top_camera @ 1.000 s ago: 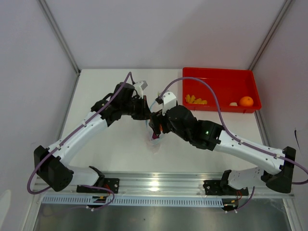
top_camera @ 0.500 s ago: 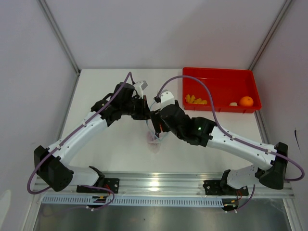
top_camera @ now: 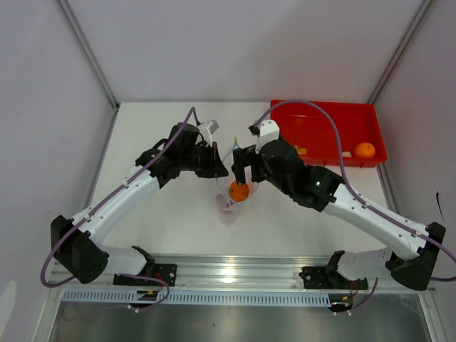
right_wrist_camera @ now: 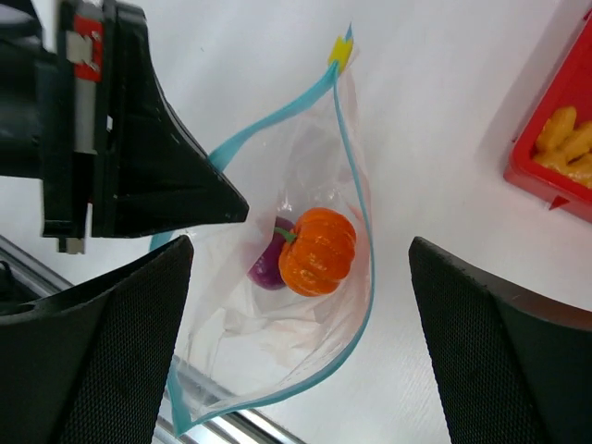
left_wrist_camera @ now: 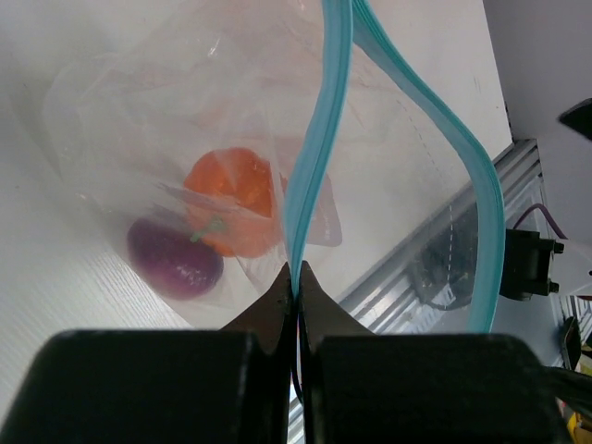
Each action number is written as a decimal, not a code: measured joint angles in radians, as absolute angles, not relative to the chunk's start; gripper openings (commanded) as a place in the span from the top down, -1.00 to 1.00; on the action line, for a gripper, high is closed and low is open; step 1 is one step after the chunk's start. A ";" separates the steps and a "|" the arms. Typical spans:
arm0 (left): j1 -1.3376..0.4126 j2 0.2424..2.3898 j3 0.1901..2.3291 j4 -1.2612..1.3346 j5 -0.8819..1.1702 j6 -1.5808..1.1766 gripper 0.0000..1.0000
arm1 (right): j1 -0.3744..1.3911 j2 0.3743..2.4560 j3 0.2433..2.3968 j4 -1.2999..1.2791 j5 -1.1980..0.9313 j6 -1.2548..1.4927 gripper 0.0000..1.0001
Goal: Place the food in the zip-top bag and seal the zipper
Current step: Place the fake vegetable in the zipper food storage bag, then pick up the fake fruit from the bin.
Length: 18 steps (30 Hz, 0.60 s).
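Pumpkin (right_wrist_camera: 317, 251) half over purple piece (right_wrist_camera: 263, 269)

The clear zip-top bag (right_wrist_camera: 277, 361) is sitting mid-surface (top_camera: 178, 228), mouth gaping. Its light blue zipper (right_wrist_camera: 368, 277) is standing unsealed. An orange pumpkin piece (right_wrist_camera: 317, 251) and a purple round piece (right_wrist_camera: 266, 264) are resting inside, touching. Yellow chunks (right_wrist_camera: 569, 139), a whitish piece (top_camera: 345, 153) and an orange ball (top_camera: 365, 149) are lying far right in the red tray (top_camera: 356, 121).

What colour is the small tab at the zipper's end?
The tab is yellow; the right wrist view shows it best.
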State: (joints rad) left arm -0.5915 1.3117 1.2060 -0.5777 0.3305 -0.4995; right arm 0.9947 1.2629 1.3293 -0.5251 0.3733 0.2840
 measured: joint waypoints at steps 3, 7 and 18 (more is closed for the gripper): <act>-0.591 1.309 1.206 -0.574 0.330 -0.499 0.99 | 0.964 1.229 1.335 -0.506 0.341 0.284 -0.99; -0.591 1.309 1.206 -0.562 0.336 -0.497 0.99 | 0.880 1.225 1.429 -0.517 0.280 0.279 -0.99; -0.590 1.299 1.187 -0.525 0.376 -0.487 0.96 | 0.279 1.262 1.547 -0.495 0.039 0.355 -0.99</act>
State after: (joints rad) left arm -0.5903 1.2991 1.1873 -0.5255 0.3763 -0.4870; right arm 0.2794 1.2621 1.5467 -0.4950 0.0395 0.3550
